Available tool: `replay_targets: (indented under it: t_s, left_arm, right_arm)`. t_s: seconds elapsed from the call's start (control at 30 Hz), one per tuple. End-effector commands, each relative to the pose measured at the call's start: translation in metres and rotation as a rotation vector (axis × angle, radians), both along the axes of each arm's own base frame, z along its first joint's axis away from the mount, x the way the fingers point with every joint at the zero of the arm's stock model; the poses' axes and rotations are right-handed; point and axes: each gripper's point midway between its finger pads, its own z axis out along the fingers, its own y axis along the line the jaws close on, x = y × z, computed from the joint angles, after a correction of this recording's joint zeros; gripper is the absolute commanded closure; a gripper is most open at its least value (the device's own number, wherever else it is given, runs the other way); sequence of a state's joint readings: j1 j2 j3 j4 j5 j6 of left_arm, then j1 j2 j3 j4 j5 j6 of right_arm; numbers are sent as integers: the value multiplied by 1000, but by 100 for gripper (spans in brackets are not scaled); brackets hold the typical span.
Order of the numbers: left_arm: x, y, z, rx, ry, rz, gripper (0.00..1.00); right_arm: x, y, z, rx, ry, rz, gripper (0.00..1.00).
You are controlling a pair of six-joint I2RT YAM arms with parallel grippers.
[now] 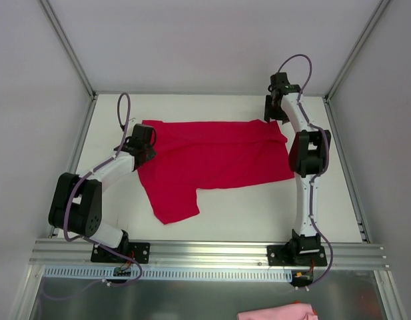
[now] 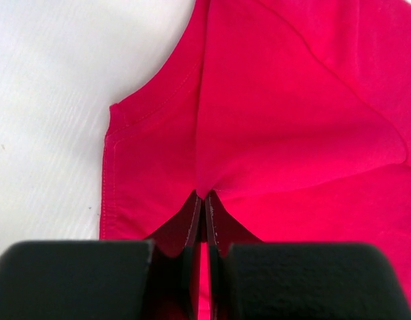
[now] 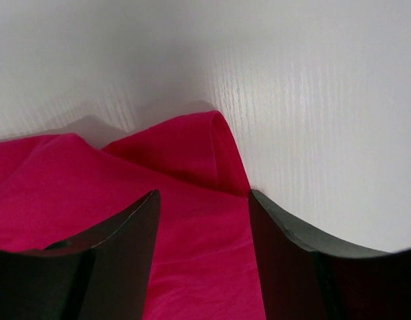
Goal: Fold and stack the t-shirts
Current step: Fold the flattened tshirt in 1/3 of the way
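The white table (image 1: 225, 220) stands inside pale walls, with a metal rail (image 1: 205, 252) along its near edge where both arms are fixed. You see one crimson t-shirt (image 1: 218, 157) lying spread across the middle of the table, not folded, with one sleeve pointing toward the rail. Your left arm (image 1: 102, 170) is bent low: it goes out to the left from its base, folds back at the elbow and reaches to the left end of the cloth. There the left gripper (image 1: 146, 143) is closed tightly on a small raised pinch of the t-shirt, near a stitched hem, and the cloth gathers into creases at the fingertips. Your right arm (image 1: 305, 193) stands more upright and stretches far over the table to the far right corner of the t-shirt. The right gripper (image 1: 275, 110) points down at this corner with its fingers apart, and in the right wrist view the red cloth lies between them, with a small fold rising just beyond the tips. A pink cloth (image 1: 275, 312) lies below the rail, outside the table.
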State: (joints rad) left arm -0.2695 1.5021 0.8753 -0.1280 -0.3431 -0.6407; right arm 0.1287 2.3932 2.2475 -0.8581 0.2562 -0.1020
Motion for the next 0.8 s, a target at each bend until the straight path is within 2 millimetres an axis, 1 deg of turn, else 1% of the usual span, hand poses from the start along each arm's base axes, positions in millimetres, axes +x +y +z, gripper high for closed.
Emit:
replay_targets:
  t_s: [0.0,0.07,0.1,0.27,0.37,0.57,0.6,0.67,0.7,0.77]
  left_arm:
    - [-2,-3,12,-25,-55,5,100]
    - [-4,0,11,-14,-49,11,100]
    - [-4,-1,11,-16,-49,10,100]
    - [-6,-1,17,-23,-65,8,100]
    - [-8,-2,18,-25,-75,4,100]
    - [-9,-2,19,-31,-76,3,100]
    - [-8,-3,20,-34,-81,0,100]
    - [-9,-4,20,-31,-78,-5,100]
    - [-9,-3,19,-30,-77,0,100]
    - [-10,-3,19,-28,-76,-3,100]
  right_arm:
    - [18,6,12,63,-69,-8,41]
    - [20,5,10,70,-66,-10,41]
    - [21,5,5,69,-58,-10,41]
    - [28,1,-3,59,-68,-17,41]
    - [32,2,-6,85,-69,-24,41]
    - [30,-6,-10,111,-50,-54,52]
    - [29,-8,-11,118,-46,-62,60]
    - [29,-9,-11,121,-43,-65,74]
    - [29,-10,-11,119,-44,-71,87]
    - [30,-10,-10,117,-53,-70,99]
